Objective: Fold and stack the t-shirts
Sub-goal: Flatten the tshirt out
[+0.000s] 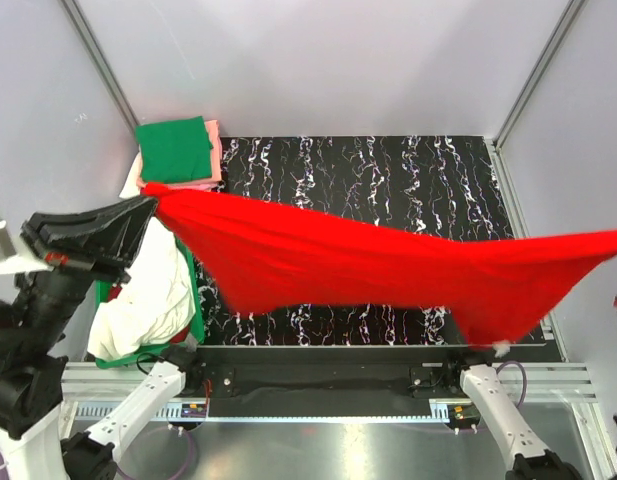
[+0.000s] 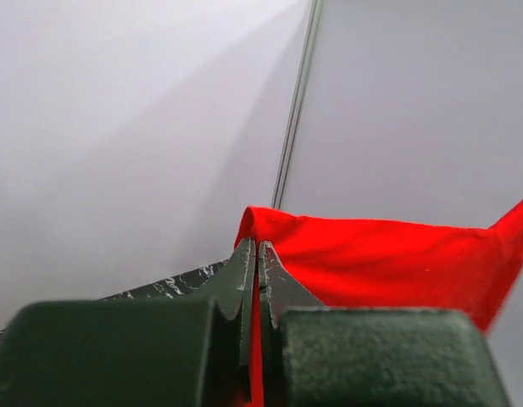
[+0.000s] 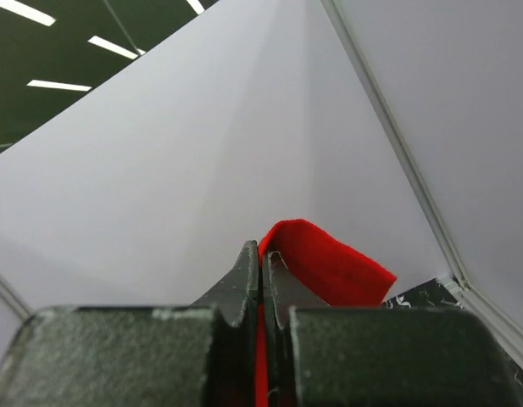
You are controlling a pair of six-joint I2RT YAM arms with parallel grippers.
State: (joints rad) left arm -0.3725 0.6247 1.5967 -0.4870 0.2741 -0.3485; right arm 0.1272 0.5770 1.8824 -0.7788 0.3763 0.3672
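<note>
A red t-shirt hangs stretched in the air above the table, left gripper and right gripper each clamped on one end.

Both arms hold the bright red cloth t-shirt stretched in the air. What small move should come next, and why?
The left gripper and right gripper are each shut on an edge of the bright red cloth t-shirt, which hangs spread above the black marbled table. So probably lower both together, keeping the cloth taut, to lay it flat for folding.
</note>
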